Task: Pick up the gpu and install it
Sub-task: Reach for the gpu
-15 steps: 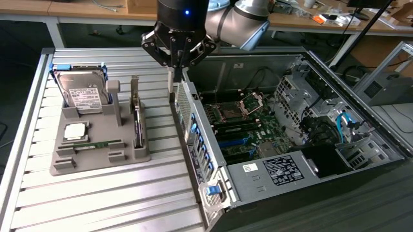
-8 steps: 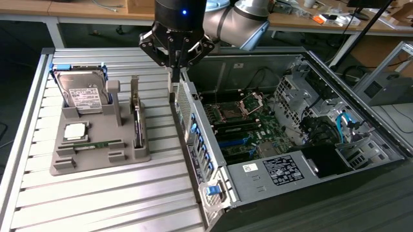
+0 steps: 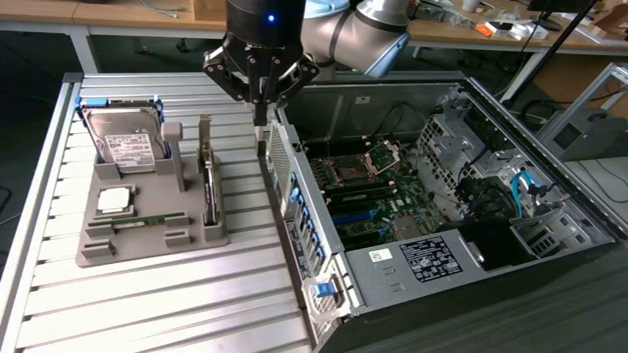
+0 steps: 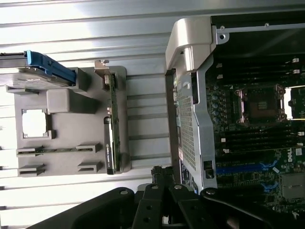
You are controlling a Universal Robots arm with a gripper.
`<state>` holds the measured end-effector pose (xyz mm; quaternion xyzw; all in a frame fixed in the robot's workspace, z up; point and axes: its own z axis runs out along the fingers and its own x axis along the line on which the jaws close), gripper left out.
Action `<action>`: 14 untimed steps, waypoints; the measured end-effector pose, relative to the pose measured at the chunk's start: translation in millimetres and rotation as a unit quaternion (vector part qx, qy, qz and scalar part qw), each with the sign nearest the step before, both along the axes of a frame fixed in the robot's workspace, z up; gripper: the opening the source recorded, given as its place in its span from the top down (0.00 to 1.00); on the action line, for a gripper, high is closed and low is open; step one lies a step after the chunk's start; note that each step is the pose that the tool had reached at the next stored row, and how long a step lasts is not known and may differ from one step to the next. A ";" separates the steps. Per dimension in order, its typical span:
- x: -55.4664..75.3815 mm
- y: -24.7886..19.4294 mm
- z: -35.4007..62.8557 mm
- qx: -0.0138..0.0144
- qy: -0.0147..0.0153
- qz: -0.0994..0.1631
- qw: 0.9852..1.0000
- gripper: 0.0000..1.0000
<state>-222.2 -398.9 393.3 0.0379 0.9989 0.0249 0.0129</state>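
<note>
Gpu, a thin dark card with a silver end bracket [image 3: 208, 187], is untouched. I see the arm [image 3: 363, 29] reaching straight down, its black gripper [image 3: 260, 118] closed above the open black computer case's [image 3: 294, 191] rear edge. The card stands on edge in the grey plastic tray [image 3: 147, 243], beside a silver hard drive [image 3: 123, 143].

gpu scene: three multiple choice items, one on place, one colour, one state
1. What colour is the hard drive's carrier? A red; B blue; C yellow.
2. Where is the gpu? A on edge in the grey tray; B in the computer case; C flat on the hard drive.
3. How is the tool? A wide open; B shut on the gpu; C shut, empty.
1 B, blue frame round the drive; 2 A, it stands in a tray slot; 3 C, closed with nothing in it.
</note>
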 end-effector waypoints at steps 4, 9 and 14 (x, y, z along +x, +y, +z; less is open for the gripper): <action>-4.6 0.0 0.0 0.000 0.000 0.000 1.000 0.89; -9.5 0.0 0.0 0.000 0.000 0.000 1.000 0.89; -14.6 0.0 0.0 0.000 0.000 0.000 1.000 0.89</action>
